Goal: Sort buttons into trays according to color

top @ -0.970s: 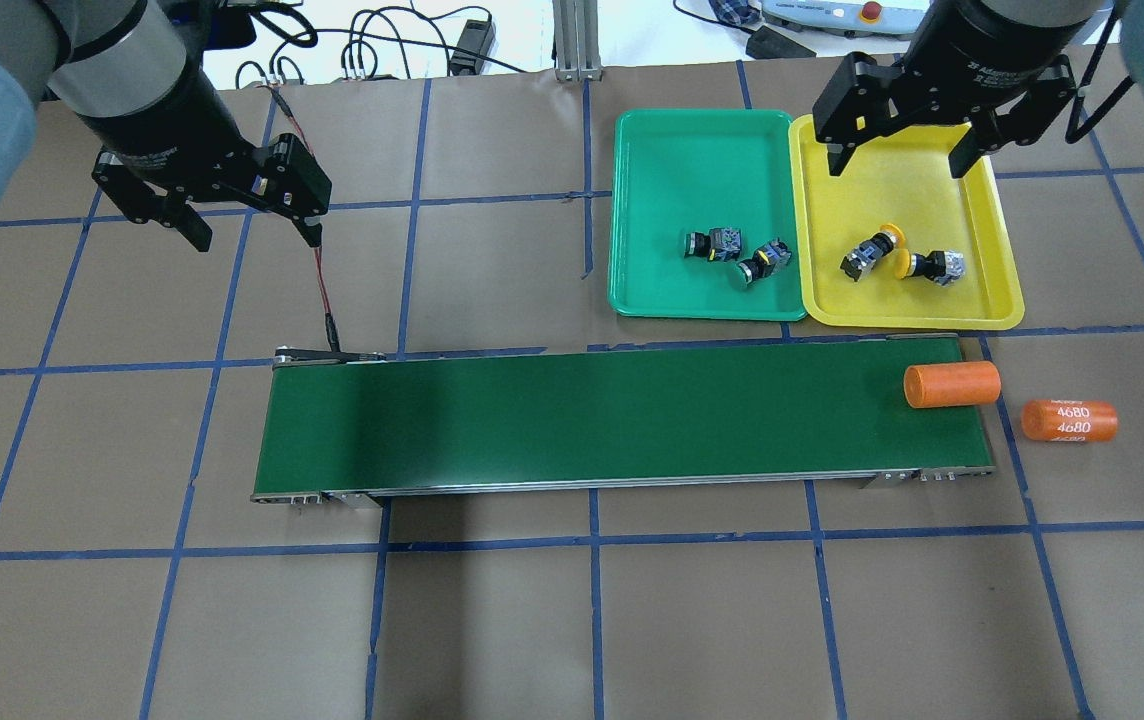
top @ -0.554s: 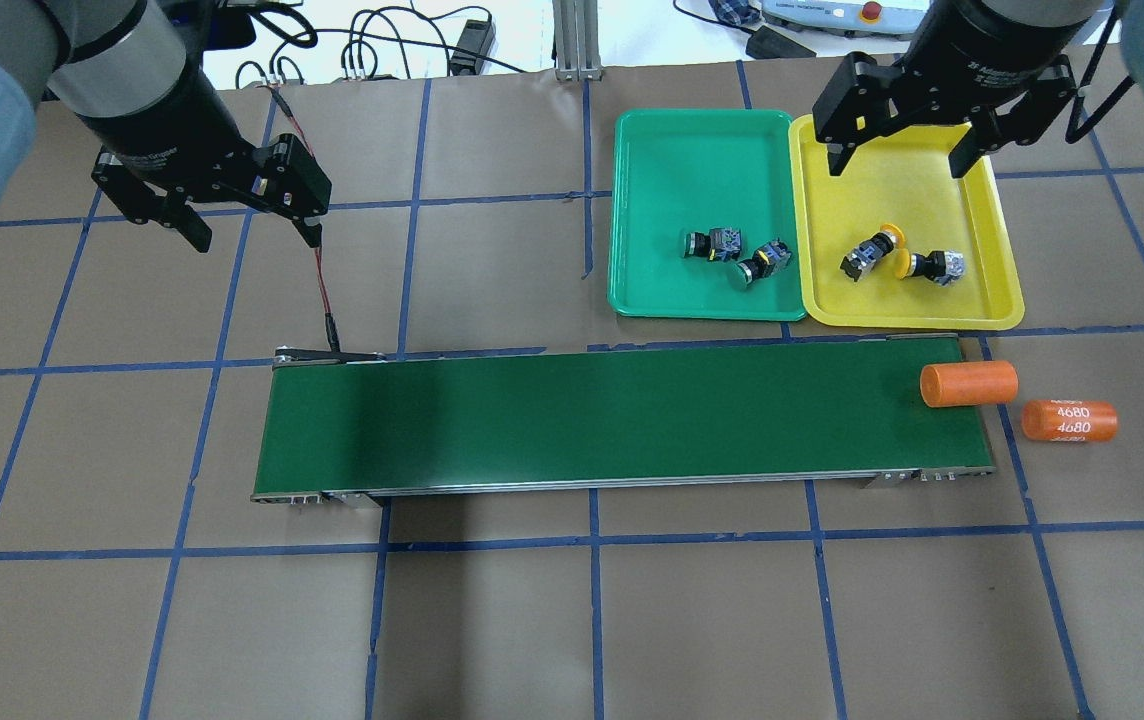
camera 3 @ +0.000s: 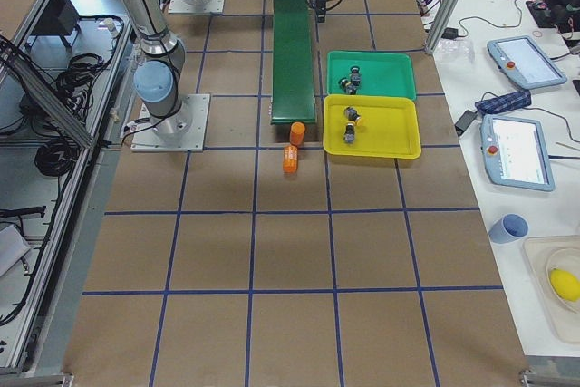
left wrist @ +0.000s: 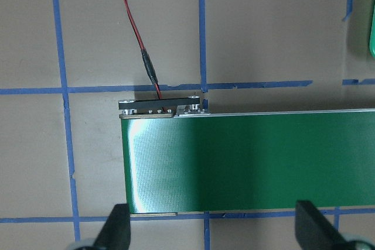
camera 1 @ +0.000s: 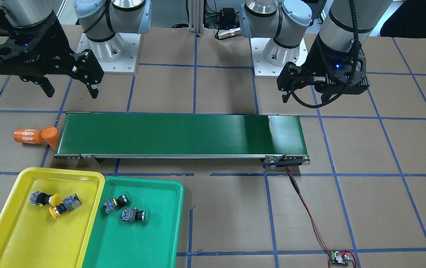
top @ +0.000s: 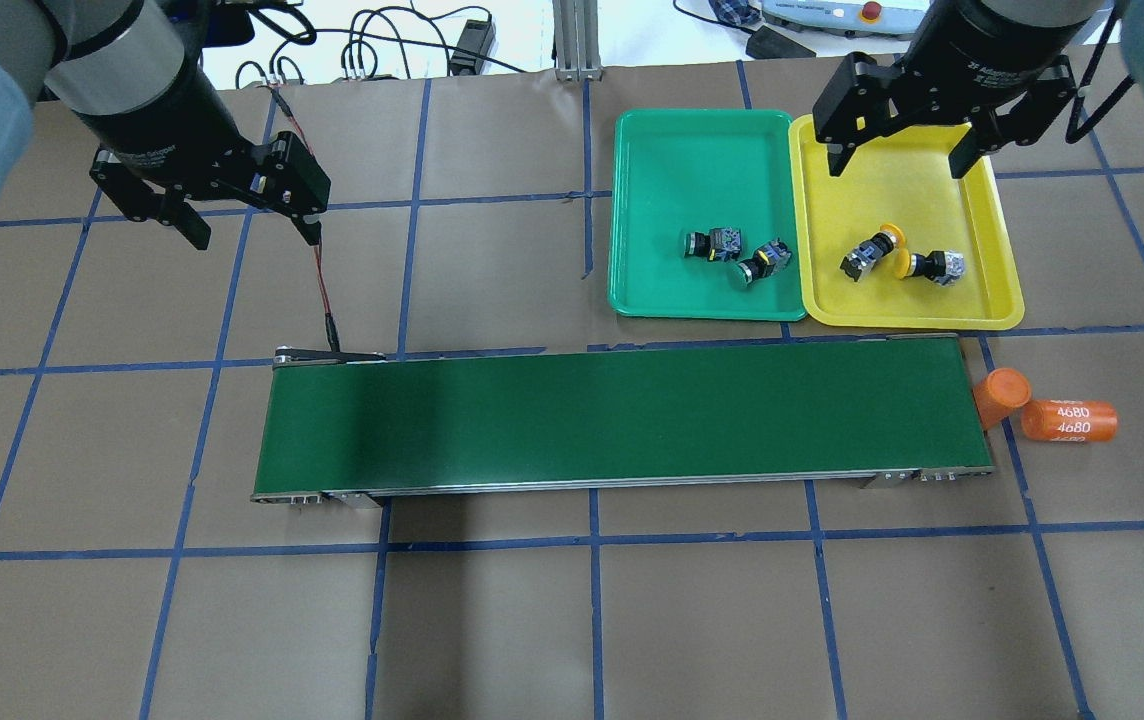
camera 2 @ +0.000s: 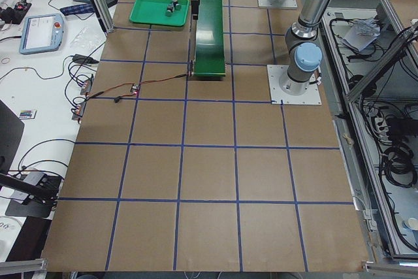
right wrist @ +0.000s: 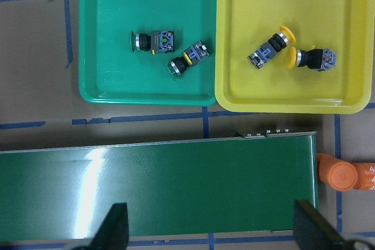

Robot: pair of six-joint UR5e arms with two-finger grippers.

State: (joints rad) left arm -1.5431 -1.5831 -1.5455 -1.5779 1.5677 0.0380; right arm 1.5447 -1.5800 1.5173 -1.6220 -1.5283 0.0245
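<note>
Two green-capped buttons (top: 712,243) (top: 765,262) lie in the green tray (top: 692,150). Two yellow-capped buttons (top: 872,252) (top: 929,265) lie in the yellow tray (top: 917,312) beside it. My right gripper (top: 898,160) hangs open and empty above the belt's right end, clear of the buttons. The right wrist view shows all the buttons, among them a green one (right wrist: 152,40) and a yellow one (right wrist: 269,48). My left gripper (top: 257,235) is open and empty above the belt's left end.
A long dark-green conveyor belt (top: 622,420) lies in front of the trays. One orange cylinder (top: 1000,393) is tipped off the belt's right end and touches a second orange cylinder (top: 1069,420) on the table. A red-black wire (top: 320,285) runs from the belt's left end.
The orange cylinder on the belt rode to the right and dropped off the belt's end against the other cylinder. Both arms and all the buttons stayed put.
</note>
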